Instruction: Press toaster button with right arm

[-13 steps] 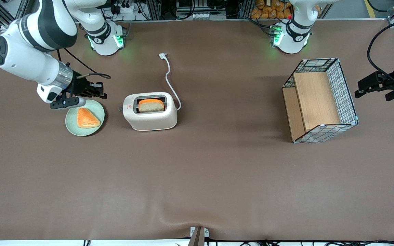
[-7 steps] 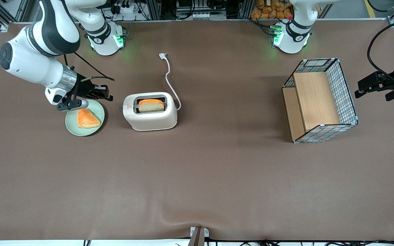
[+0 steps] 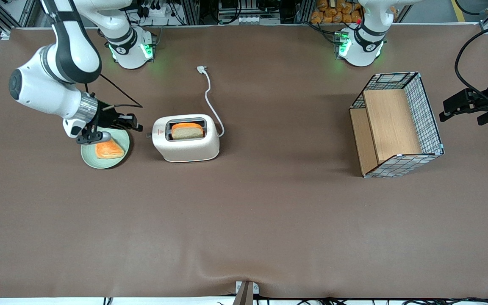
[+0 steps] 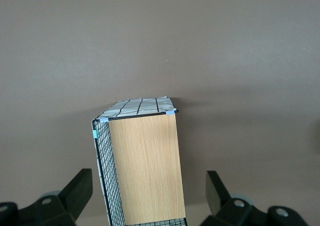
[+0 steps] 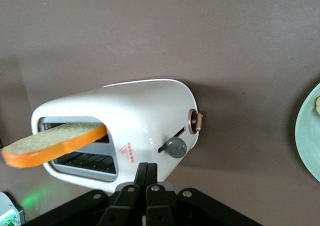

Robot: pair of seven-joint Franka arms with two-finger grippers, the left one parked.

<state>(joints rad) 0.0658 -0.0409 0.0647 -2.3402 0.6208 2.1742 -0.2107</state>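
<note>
Gripper (image 3: 136, 124) fingers pressed together, empty, just beside toaster (image 3: 186, 138), near toaster button (image 5: 176, 147)

brown table (image 3: 269, 220), toaster (image 3: 186, 144), plate (image 3: 89, 159), basket (image 3: 396, 125)

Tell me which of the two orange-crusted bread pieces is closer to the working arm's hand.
The triangular piece on the pale green plate: the black hand, fingers shut, hovers at that plate's edge. The other slice stands in the cream-white toaster's slot.
</note>
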